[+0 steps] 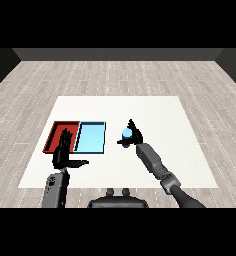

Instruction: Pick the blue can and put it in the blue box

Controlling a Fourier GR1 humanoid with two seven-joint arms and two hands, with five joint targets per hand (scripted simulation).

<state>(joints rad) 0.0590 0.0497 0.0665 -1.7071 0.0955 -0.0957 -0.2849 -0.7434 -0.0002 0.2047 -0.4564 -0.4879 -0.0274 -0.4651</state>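
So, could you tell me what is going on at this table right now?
The robot's right hand is open at the blue can, to the right of the two trays. The can is not yet in the light blue tray, which lies beside the red tray on the white table. The left hand is open, fingers straight, over the red tray's near edge, holding nothing.

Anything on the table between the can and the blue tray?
Nothing visible. The right hand is open at the can, and only bare table lies between it and the blue tray to its left.
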